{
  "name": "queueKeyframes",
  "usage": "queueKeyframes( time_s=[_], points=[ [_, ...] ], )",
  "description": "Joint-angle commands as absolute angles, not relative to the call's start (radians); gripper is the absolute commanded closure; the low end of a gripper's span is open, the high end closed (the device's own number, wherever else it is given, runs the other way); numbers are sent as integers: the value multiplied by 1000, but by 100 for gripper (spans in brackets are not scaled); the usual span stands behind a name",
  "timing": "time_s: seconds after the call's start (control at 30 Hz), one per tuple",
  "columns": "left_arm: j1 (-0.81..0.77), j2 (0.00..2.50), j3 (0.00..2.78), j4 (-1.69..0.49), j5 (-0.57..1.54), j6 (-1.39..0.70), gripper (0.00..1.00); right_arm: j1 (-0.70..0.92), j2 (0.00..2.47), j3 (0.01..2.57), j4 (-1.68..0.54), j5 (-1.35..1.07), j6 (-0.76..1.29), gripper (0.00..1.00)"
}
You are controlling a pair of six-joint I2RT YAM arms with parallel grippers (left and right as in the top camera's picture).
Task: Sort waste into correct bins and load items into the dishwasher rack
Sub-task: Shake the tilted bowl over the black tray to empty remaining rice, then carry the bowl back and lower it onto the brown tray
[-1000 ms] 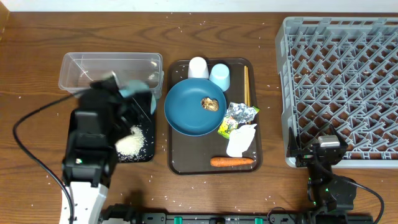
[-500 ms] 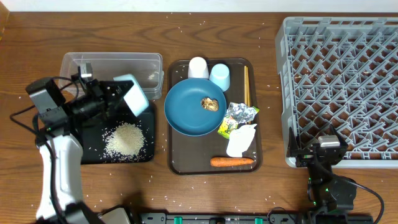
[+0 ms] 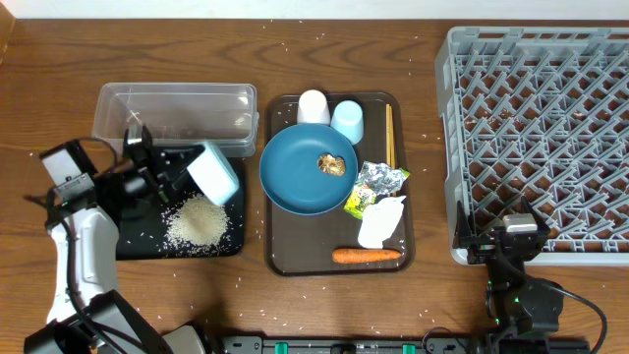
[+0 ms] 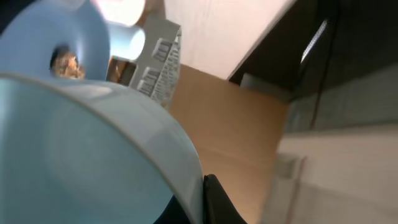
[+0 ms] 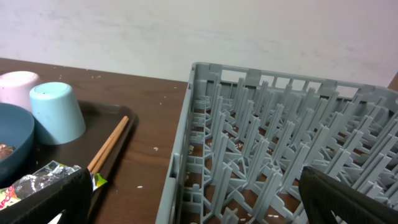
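Left gripper (image 3: 183,175): clamped on the rim of the light blue bowl (image 3: 214,173), which is held off the surface, tipped on its side above the shallow black rectangular tray (image 3: 147,246). In the left wrist view the bowl's wall fills the lower left, with one dark finger (image 4: 214,202) against its edge. A heap of white rice grains (image 3: 200,218) lies on the black tray just below the bowl. The clear rectangular plastic container (image 3: 172,118) stands behind the tray, touching it. Right gripper (image 3: 513,236): jaws spread wide, holding nothing, near the front left corner of the large grey plastic pegged rack (image 3: 541,128). On the brown serving tray (image 3: 295,241) lie the dark blue plate (image 3: 295,182) bearing a small brown food lump (image 3: 331,164), the crumpled silver foil (image 3: 378,177) and the orange carrot (image 3: 368,256).
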State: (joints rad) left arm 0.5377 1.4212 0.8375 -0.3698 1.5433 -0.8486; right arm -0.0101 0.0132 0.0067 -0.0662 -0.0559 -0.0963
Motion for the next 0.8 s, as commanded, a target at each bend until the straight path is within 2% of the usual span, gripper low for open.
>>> queueKeyframes(
  time_s=[0.0,0.1,0.17,0.23,0.53,0.63,0.77],
  points=[
    [573,1409,835,-407,1573,-935,94,-19,14,6,-70,-56,-102,1],
    [601,1396,835,-451,1551,-925,94,-19,14,6,-70,-56,-102,1],
    [630,1399,835,-335,1448,-907,94,-19,14,6,-70,-56,-102,1],
    [643,1403,835,-309,1569,-889,94,-19,14,6,-70,-56,-102,1],
    [626,1384,834,-265,1574,-843,94,-19,14,6,-70,-56,-102,1],
    [594,1362,834,-376,1573,-842,94,-19,14,6,-70,-56,-102,1],
    [578,1356,834,-309,1574,-855,94,-19,14,6,-70,-56,-102,1]
  ],
)
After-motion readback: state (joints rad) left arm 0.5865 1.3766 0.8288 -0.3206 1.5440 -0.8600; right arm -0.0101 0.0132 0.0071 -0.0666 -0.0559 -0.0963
